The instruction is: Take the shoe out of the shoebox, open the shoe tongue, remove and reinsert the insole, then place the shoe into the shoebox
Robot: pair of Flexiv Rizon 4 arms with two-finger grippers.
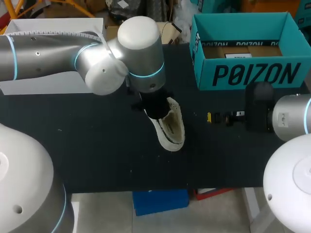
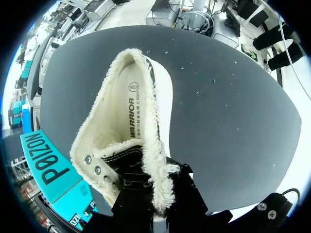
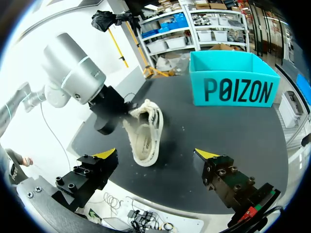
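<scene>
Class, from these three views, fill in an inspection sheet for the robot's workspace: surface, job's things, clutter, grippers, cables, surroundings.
Surface: black table.
Job's things: cream, fleece-lined shoe on the table near the middle, out of the box, with the insole inside it; teal shoebox open and upright at the far right.
Clutter: white box at the far left, partly hidden by the left arm.
Grippers: left gripper shut on the shoe's collar; right gripper open, apart from the shoe, holding nothing.
Cables: nothing seen on the table.
Surroundings: nothing seen reaching over the table.
</scene>
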